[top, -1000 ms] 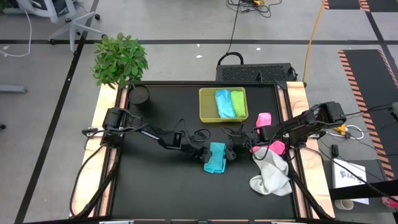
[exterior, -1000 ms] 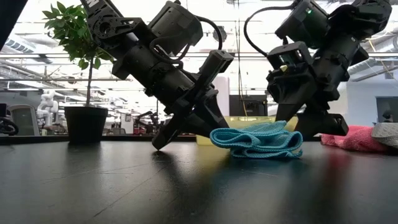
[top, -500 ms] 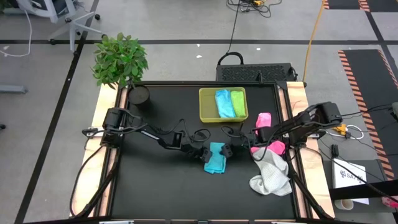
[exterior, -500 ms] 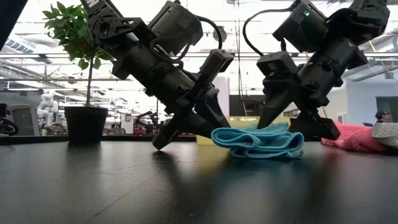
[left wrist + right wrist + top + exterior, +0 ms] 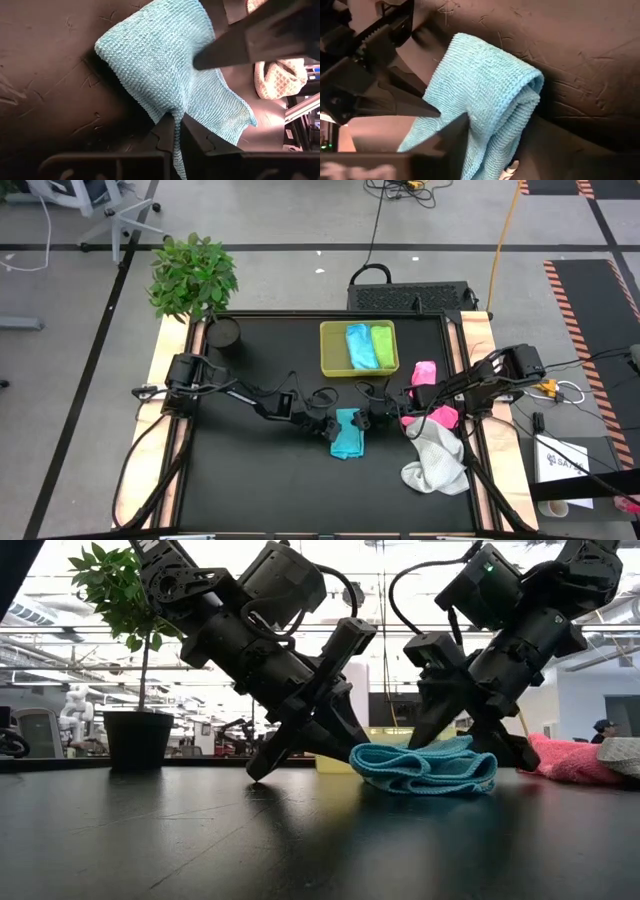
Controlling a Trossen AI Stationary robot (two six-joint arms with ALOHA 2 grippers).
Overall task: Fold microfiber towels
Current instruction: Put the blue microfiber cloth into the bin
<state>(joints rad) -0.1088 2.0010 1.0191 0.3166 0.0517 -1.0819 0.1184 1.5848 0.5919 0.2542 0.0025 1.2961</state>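
Note:
A teal towel [image 5: 347, 434] lies folded over in a loose heap on the black table [image 5: 250, 480], near its middle. My left gripper [image 5: 328, 426] comes at it from the left and is shut on its edge. My right gripper [image 5: 366, 420] comes from the right and is open. In the low view its two fingers [image 5: 430, 725] slant down at the right part of the heap [image 5: 425, 765]. In the left wrist view one of its fingers [image 5: 235, 50] lies over the towel's top. My left gripper pinches a narrow, bunched bit of the teal towel's left edge [image 5: 173, 119] between its two fingers. The fingers slant down from the table's left. The rest of the towel lies slack on the table in front of them. Whether my right gripper touches the towel I cannot tell.
A yellow-green tray [image 5: 330, 350] at the back holds a light blue towel [image 5: 360, 346] and a lime green towel [image 5: 382, 345]. Pink towels [image 5: 440, 418] and a white towel [image 5: 437, 462] lie at the right. A potted plant [image 5: 193, 275] stands at the far left corner.
My right gripper has sunk and tipped down toward the teal towel while rolling at the wrist. Its fingers now stand at the right part of the heap, still open. The heap has shifted a little toward the right gripper.

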